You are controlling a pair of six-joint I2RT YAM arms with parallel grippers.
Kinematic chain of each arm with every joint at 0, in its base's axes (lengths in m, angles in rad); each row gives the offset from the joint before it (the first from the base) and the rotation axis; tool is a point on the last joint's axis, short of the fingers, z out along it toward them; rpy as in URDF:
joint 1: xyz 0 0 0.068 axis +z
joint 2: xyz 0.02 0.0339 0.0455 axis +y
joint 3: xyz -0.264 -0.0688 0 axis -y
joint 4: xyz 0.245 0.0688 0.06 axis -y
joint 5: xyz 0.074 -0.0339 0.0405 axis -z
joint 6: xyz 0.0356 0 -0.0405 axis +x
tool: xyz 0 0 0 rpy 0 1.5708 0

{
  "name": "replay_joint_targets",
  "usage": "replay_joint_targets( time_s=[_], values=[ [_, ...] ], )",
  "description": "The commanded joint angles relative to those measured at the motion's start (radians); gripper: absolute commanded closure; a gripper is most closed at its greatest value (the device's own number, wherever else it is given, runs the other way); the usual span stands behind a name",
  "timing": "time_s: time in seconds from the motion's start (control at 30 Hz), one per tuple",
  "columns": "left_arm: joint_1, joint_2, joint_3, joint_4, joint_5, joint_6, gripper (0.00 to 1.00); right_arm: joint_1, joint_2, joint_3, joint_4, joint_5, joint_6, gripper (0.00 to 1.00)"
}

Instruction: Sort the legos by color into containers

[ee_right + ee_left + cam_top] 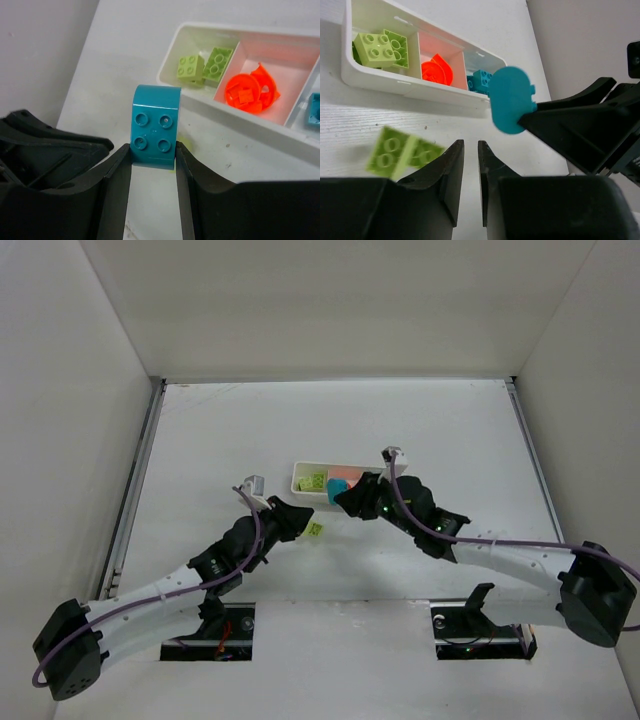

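The white tray [300, 480] holds yellow-green legos [380, 47] in its left compartment, an orange-red piece [437, 72] in the middle one and a cyan piece [480, 80] in the right one. My right gripper [153, 146] is shut on a cyan-blue lego [155, 125] and holds it just in front of the tray; the lego also shows in the left wrist view [510, 100]. My left gripper [471, 145] is empty, its jaws a thin gap apart. A yellow-green lego [402, 152] shows just left of its left finger, blurred.
Both grippers [297, 521] [343, 498] are close together in front of the tray. The right arm's black fingers [570, 130] reach in near the left gripper. White walls enclose the table on three sides.
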Motion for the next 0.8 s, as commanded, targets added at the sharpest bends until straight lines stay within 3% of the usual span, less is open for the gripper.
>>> replay_joint_targets(
  time_s=[0.0, 0.23, 0.4, 0.77],
  values=[
    [0.007, -0.018, -0.002, 0.040, 0.003, -0.003, 0.86, -0.032, -0.044, -0.014, 0.079, -0.039, 0.022, 0.68],
    [0.008, -0.021, 0.000, 0.040, 0.003, 0.011, 0.86, -0.136, -0.073, -0.026, 0.009, -0.005, -0.004, 0.68],
    [0.019, -0.016, 0.003, -0.021, -0.011, 0.042, 0.86, -0.230, 0.014, -0.021, -0.091, 0.159, -0.041, 0.68],
    [0.033, 0.034, -0.017, -0.064, -0.055, 0.085, 0.83, -0.256, 0.143, 0.057, -0.074, 0.193, -0.073, 0.67]
  ],
)
